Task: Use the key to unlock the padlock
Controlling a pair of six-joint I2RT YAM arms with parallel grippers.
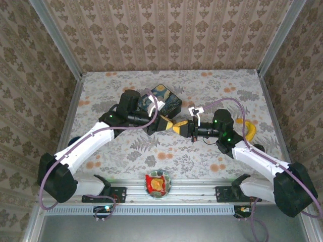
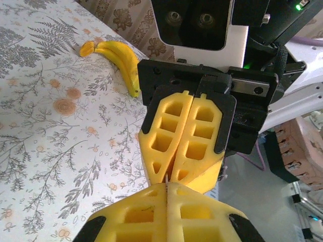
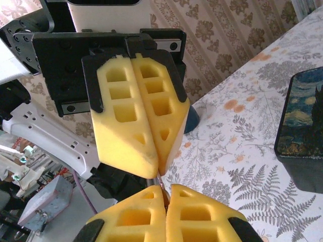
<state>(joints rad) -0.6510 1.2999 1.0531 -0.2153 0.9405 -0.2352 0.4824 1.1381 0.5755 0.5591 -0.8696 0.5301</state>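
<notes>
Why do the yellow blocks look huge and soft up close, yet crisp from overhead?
Left wrist view: the left gripper, close to the lens, looms slightly soft; the curved yellow banana is sharp. Right wrist view: likewise the right gripper. Top view: even light, faint shadows, no glare.

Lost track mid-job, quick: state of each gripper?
Left gripper: closed; whether it holds anything cannot be told.
Right gripper: closed; likewise cannot be told.

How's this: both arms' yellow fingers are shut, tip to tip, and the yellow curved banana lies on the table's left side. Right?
No: the yellow curved banana lies on the right side of the table, as the top external view shows. The left fingers and right fingers are indeed shut, tip to tip.
</notes>
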